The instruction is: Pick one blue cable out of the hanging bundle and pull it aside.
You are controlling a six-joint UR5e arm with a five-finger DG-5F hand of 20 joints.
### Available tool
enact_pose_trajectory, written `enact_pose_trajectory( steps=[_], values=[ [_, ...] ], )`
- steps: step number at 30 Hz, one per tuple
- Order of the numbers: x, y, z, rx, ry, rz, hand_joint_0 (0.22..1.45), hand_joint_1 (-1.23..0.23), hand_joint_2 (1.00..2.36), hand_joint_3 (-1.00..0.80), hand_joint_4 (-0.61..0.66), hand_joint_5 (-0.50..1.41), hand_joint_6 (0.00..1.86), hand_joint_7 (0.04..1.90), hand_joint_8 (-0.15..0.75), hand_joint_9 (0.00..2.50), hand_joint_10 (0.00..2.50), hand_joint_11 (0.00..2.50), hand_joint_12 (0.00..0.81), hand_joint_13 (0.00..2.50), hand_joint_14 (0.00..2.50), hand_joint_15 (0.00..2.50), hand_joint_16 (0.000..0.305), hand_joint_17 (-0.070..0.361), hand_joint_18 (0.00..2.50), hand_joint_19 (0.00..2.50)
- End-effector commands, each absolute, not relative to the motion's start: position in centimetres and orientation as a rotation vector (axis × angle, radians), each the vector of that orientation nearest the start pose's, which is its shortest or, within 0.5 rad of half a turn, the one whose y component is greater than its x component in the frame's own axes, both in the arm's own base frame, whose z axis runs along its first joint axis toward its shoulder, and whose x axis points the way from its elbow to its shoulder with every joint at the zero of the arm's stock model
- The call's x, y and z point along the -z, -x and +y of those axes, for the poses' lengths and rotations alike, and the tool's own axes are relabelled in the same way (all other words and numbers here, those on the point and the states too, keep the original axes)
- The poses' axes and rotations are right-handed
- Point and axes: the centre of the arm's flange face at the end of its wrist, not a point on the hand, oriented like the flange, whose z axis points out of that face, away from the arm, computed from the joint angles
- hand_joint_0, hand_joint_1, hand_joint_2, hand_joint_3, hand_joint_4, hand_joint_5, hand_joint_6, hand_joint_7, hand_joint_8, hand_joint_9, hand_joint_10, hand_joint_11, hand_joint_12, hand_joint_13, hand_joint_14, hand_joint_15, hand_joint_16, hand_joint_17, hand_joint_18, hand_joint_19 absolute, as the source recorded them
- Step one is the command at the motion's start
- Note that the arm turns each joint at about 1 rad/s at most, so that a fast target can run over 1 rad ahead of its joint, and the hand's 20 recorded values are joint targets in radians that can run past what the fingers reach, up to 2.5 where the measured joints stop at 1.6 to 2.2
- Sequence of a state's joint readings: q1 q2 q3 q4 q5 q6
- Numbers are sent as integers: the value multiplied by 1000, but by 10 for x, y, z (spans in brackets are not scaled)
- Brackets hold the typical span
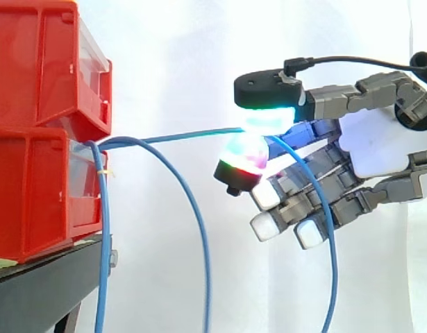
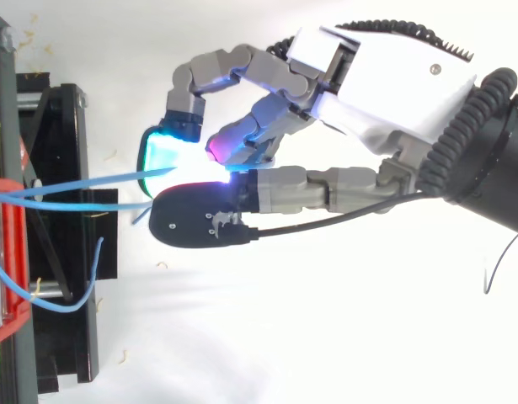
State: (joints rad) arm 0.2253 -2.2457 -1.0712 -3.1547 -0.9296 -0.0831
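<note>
Blue cable [image 1: 178,136] taut from red bins [image 1: 32,83], pinched btwn fingers [image 1: 338,94] of hand [image 1: 376,146].

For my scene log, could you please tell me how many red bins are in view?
2: the upper red bin sits stacked on the lower red bin, both at the left on the black stand. Others may be hidden beyond the edge.

Setup's pretty simple: a black stand [image 1: 50,281] at the lower left carries both bins. The lower red bin [image 1: 32,201] sits right on its top, and the upper red bin [image 1: 39,62] is stacked directly on that one, sticking out slightly further right.
</note>
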Motion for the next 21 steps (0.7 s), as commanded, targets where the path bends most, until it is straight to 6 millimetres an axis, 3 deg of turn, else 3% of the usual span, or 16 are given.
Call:
enact_pose_trajectory(
  steps=[1,16,21],
  values=[
    [-313,-736,-29,-692,-1393,1109,525,-712,1013,-302,125,-110,889,1245,288,921,18,514,352,792,21,597,54,122,784,630],
    [-312,-735,-25,-747,-1436,1073,506,-638,1000,-500,126,-101,884,1220,297,949,16,524,359,822,19,597,55,124,819,647],
    [-312,-735,-26,-748,-1439,1073,550,-571,1002,-477,127,-96,880,1238,290,974,17,520,338,839,21,596,52,117,834,657]
  ],
)
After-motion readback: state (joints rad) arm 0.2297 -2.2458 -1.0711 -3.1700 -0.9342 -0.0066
